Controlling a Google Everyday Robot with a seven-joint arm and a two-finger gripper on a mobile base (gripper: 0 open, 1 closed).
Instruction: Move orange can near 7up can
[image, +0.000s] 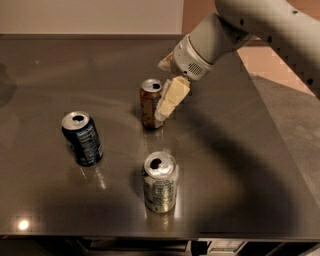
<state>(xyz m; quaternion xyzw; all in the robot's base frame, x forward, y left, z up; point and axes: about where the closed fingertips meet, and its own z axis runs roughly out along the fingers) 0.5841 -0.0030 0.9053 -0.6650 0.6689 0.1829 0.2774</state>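
Note:
The orange can (149, 106) stands upright near the middle of the dark table. My gripper (165, 89) is at its right side, reaching down from the upper right. It is open. One cream finger (171, 98) lies close along the can's right side. The other finger (164, 63) shows only partly, behind the can. The can is not lifted. The 7up can (160, 183) stands upright nearer the front edge, about a can's height in front of the orange can.
A dark blue can (82, 138) stands upright at the left. The table (240, 165) ends at the front and along the right, with floor beyond. My arm crosses the upper right.

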